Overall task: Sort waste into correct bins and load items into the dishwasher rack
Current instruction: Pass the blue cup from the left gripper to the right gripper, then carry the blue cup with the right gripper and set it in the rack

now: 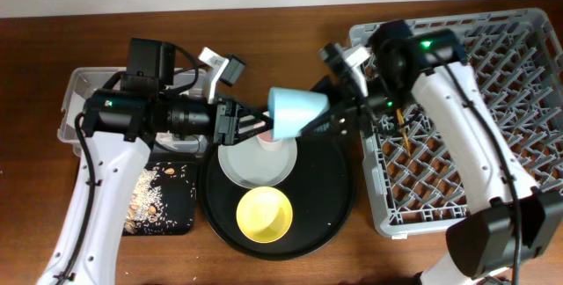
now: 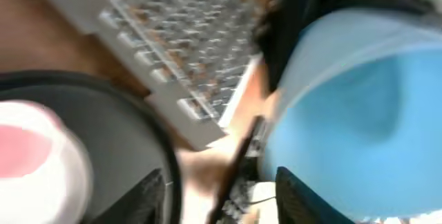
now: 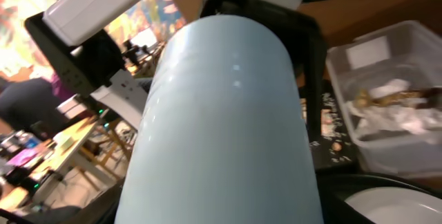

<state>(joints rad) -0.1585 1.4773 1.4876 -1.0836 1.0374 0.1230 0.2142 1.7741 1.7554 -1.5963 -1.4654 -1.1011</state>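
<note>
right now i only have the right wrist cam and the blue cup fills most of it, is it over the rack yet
observer: No. From overhead, the light-blue cup hangs tilted above the far part of the round black tray, to the left of the dishwasher rack.
operator: ok what else is on that tray
observer: A yellow bowl sits upright on its near side, outside your view.
operator: and the left arm, is it holding anything
observer: It is just letting go. The left wrist view shows the left gripper opening, with the light-blue cup still between its fingers.
</note>
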